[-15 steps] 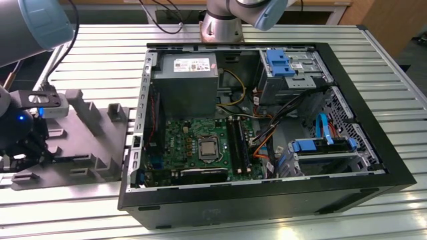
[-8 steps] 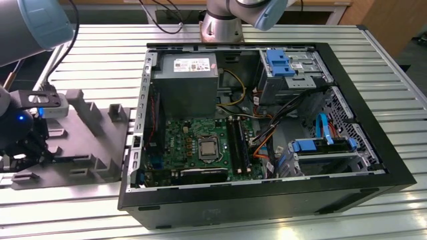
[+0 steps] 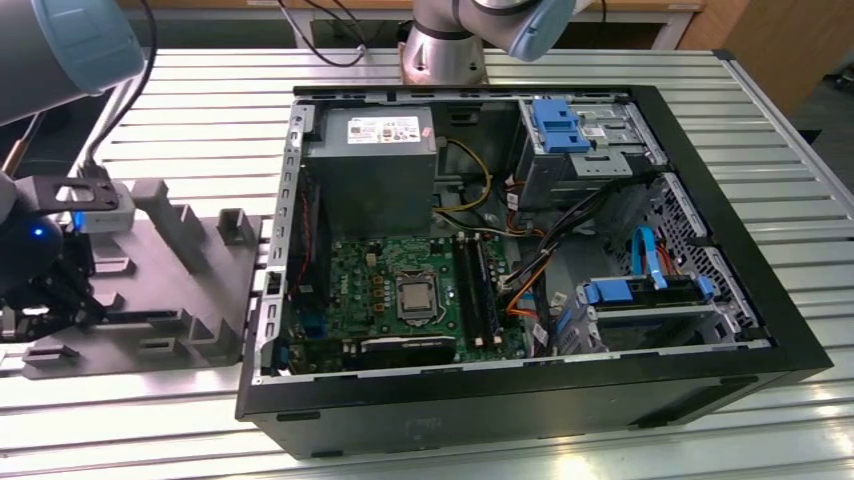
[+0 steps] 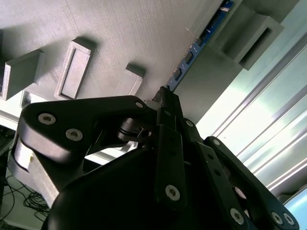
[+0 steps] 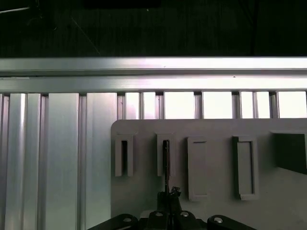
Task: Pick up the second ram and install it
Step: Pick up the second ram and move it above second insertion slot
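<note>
Gripper [image 3: 51, 305] of the single arm is hanging low over a grey moulded holder plate [image 3: 174, 270] in the exterior view. The plate is lying on the slatted aluminium bench [image 3: 200, 100], near the bench edge at the exterior view's left. An open black computer case [image 3: 534, 410] is lying on the same bench just beside the plate, towards the exterior view's right. Its green motherboard [image 3: 387, 270] and long black memory slots [image 3: 477, 295] are facing up, well apart from the gripper.

In the second wrist view the gripper [image 4: 163, 98] is showing its black linkages drawn together to a point. It appears to be clenching the near end of the second ram [image 4: 191, 55], a slim dark bluish-green memory stick with small chips. The stick's long axis is running straight away from the fingertips along a raised grey block of the plate.

In the first wrist view the gripper [image 5: 168, 203] is sitting directly in line with the second ram [image 5: 166, 163], seen edge-on as a thin dark strip. The strip is standing in one of a row of narrow upright pockets in the holder plate [image 5: 273, 201], close to the plate's edge, with the bench [image 5: 62, 158] beyond. So the stick is lying between the fingers, not to either side, its length following the pocket.
</note>
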Tool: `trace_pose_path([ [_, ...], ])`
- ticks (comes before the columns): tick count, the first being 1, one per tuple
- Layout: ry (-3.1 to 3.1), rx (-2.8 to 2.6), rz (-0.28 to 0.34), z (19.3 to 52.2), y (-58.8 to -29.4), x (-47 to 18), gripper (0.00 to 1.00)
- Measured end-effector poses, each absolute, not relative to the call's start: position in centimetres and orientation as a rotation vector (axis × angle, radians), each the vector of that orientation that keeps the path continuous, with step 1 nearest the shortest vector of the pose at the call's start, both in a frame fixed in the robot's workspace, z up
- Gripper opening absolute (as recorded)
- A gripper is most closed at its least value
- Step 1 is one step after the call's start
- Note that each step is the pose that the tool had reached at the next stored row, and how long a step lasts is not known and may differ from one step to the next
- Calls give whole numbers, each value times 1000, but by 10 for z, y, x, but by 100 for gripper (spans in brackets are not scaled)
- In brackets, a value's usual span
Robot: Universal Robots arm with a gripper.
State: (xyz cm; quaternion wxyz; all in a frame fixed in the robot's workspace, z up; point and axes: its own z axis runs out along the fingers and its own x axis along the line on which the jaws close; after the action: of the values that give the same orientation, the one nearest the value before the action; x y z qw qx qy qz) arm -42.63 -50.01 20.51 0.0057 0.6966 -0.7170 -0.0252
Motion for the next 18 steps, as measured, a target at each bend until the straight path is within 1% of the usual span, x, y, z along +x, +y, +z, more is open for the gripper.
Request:
trace_pose_path([
  [18, -2245, 2181, -79, 212, -500, -426, 12],
])
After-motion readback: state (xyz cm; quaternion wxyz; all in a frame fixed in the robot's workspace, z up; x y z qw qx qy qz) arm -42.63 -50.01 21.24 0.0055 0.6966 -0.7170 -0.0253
